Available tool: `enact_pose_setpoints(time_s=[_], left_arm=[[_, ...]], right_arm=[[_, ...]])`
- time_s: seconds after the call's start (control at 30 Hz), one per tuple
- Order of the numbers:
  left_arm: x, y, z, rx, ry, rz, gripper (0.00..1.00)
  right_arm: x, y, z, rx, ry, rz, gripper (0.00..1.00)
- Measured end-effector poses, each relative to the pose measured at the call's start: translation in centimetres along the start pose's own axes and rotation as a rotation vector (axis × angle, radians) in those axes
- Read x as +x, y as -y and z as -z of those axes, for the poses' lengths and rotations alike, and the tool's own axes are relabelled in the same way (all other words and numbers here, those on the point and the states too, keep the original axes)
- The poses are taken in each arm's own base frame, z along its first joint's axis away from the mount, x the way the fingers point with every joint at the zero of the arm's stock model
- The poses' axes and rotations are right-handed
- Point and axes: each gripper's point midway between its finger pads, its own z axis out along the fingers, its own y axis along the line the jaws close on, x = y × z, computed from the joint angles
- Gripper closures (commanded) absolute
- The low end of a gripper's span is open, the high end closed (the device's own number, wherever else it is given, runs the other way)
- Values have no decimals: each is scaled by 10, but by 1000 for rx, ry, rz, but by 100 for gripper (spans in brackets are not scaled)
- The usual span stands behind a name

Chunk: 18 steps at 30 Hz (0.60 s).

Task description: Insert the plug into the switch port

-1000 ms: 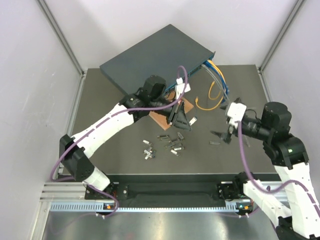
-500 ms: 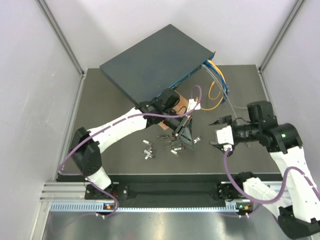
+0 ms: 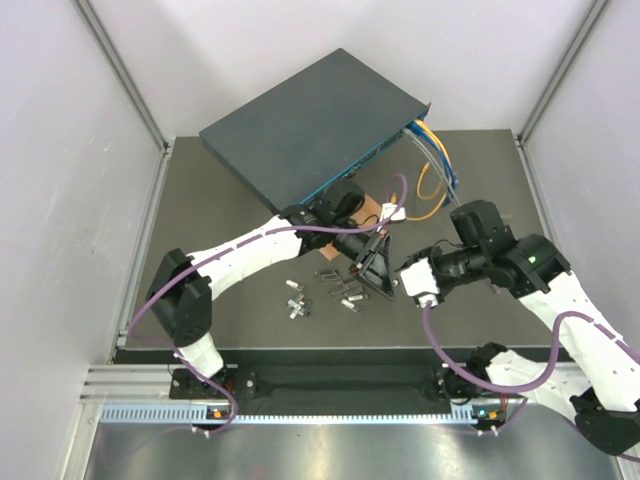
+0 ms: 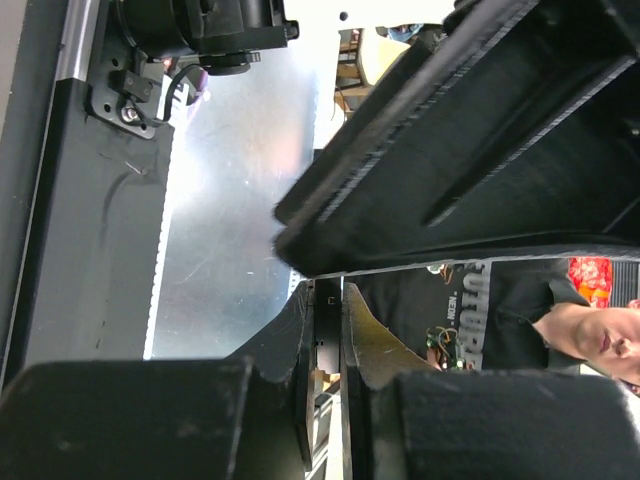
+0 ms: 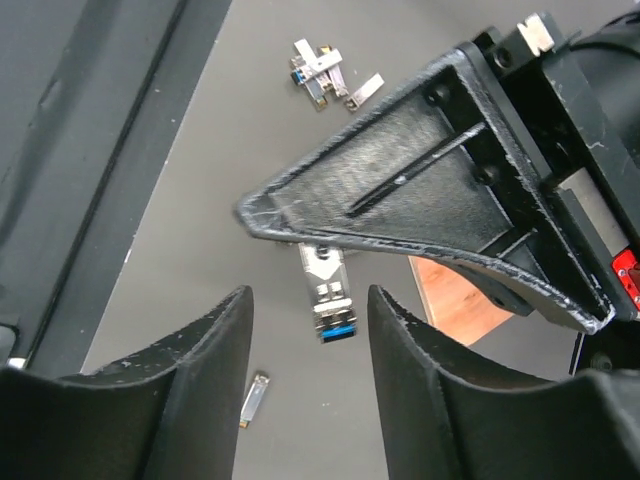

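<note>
The switch (image 3: pixel 310 125) lies at the back of the table, its teal socket face (image 3: pixel 372 158) turned toward the front right. My left gripper (image 3: pixel 378 272) is shut on the plug, a small silver module with a blue end (image 5: pixel 328 290) that sticks out below its fingers (image 5: pixel 400 200). In the left wrist view the plug (image 4: pixel 330 330) shows edge-on, pinched between the two pads. My right gripper (image 5: pixel 308 305) is open, one finger on each side of the plug's blue end, with a gap on both sides. From above, the right gripper (image 3: pixel 412 280) sits just right of the left one.
Several loose plugs (image 3: pixel 335 290) lie on the dark mat left of the grippers, and one more (image 5: pixel 254 398) lies below the right fingers. A thin brown board (image 3: pixel 368 208) sits before the switch. Yellow and blue cables (image 3: pixel 432 165) hang from the switch's right end.
My right arm has swung left across the mat to the left gripper, and its jaws have narrowed around the plug. The left gripper moved slightly toward the near edge, still shut.
</note>
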Motion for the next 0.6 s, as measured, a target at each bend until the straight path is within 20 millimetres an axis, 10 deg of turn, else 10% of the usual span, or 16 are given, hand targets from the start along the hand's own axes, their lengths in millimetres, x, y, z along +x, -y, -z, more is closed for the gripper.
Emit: enact_pose_setpoints(time_s=[0.3,0.4,0.6], left_arm=[[2,2,-2,9,-11,-7,100],[3,2,-2,9,-13,-6,100],[3,1,-2,1,-12,-33,42]], right_arm=[[5,4,-4,4,-33,-26,72],[5,5,-5,5,-38,-26,93],[6,3,-6,-1,-45,-16,100]])
